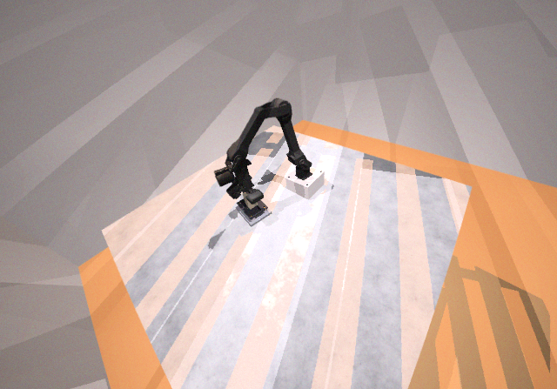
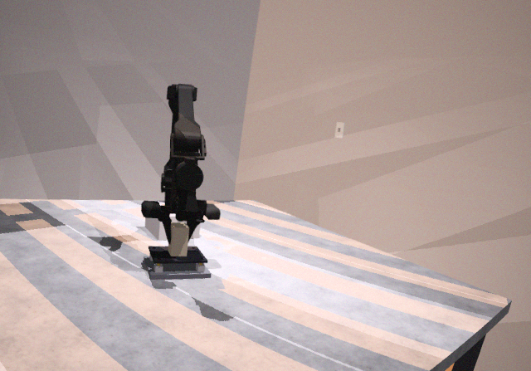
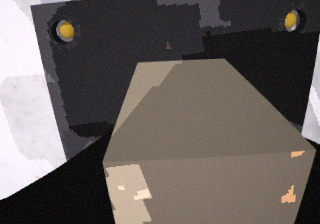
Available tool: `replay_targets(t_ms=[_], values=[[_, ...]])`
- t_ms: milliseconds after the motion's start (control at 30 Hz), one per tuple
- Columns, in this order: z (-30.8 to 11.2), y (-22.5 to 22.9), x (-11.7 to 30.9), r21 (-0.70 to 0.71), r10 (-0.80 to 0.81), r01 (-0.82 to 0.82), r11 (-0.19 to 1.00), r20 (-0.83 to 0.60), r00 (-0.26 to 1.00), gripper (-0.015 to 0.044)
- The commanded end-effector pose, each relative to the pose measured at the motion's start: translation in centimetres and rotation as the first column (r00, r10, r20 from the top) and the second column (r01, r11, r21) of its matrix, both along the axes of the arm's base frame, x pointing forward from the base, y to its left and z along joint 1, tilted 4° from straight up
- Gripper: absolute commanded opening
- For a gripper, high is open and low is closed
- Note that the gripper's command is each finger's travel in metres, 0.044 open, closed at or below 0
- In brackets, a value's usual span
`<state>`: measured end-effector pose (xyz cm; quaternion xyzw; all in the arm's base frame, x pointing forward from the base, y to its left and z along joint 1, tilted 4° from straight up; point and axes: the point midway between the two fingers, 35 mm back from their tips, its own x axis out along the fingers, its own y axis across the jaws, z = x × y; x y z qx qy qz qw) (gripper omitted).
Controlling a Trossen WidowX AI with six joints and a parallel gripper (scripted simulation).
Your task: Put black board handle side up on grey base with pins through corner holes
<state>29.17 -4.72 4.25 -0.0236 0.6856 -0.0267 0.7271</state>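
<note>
From here I see a grey wall (image 2: 129,28) meeting a tan wall (image 2: 386,58) at an upright corner behind the table (image 1: 382,241) (image 2: 299,272). A small pale plate (image 2: 338,129) sits on the tan one. Pale bands of light and darker shadow cross both walls. The tabletop is striped grey-blue and peach, a dark leg (image 2: 470,352) beneath, and orange floor (image 1: 508,223) shows beyond its edges.
</note>
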Motion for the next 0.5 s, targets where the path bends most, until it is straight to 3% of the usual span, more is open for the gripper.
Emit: replay_targets(t_ms=[0, 467], values=[[-0.2, -0.02, 0.03, 0.0, 0.003, -0.003, 1.0, 0.001, 1.0, 0.0], [-0.04, 0.0, 0.0, 0.0, 0.0, 0.0, 1.0, 0.0, 1.0, 0.0368]])
